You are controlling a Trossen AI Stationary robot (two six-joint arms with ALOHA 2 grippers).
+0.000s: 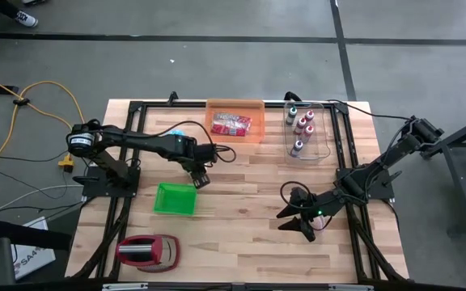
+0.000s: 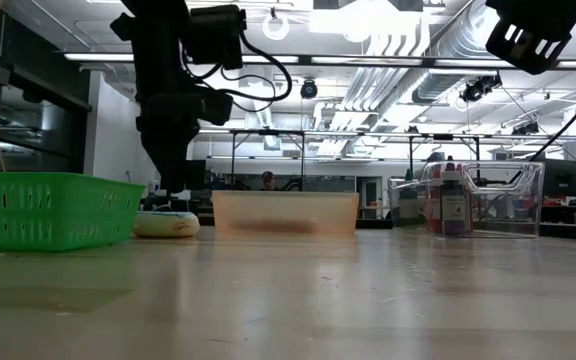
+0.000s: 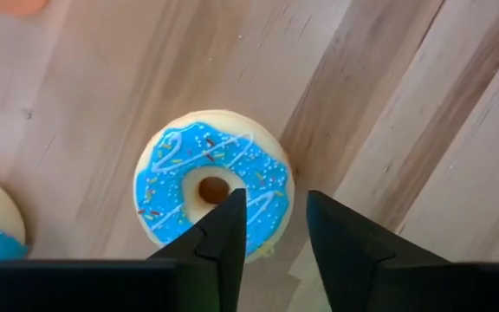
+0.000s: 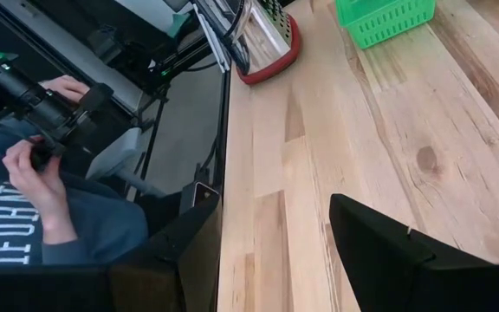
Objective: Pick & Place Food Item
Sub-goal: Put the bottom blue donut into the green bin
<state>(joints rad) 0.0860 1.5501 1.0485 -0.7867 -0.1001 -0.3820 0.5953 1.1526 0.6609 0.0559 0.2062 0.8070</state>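
A doughnut with blue icing (image 3: 176, 160) lies flat on the wooden table, just right of the green basket (image 1: 175, 199); in the low view the doughnut (image 2: 166, 224) shows beside the basket (image 2: 48, 208). My left gripper (image 3: 275, 212) points steeply down right over the doughnut's rim, slightly open; in the high view the gripper (image 1: 200, 179) hides the doughnut. A second blue doughnut (image 1: 176, 132) lies farther back, beside the left arm. My right gripper (image 1: 302, 220) waits open over the table's near right part. My left gripper stands from above over the doughnut's rim (image 3: 271, 186), one fingertip (image 3: 232, 217) in front of the icing near the hole and the other past the rim. Whether the fingertips touch the doughnut, I cannot tell; it lies flat on the table.
An orange bin (image 1: 235, 121) with red packets and a clear bin of bottles (image 1: 306, 133) stand at the far edge. A red toaster (image 1: 146, 250) sits at the near left corner. In the right wrist view a person's hands (image 4: 37, 156) show beyond the table's edge.
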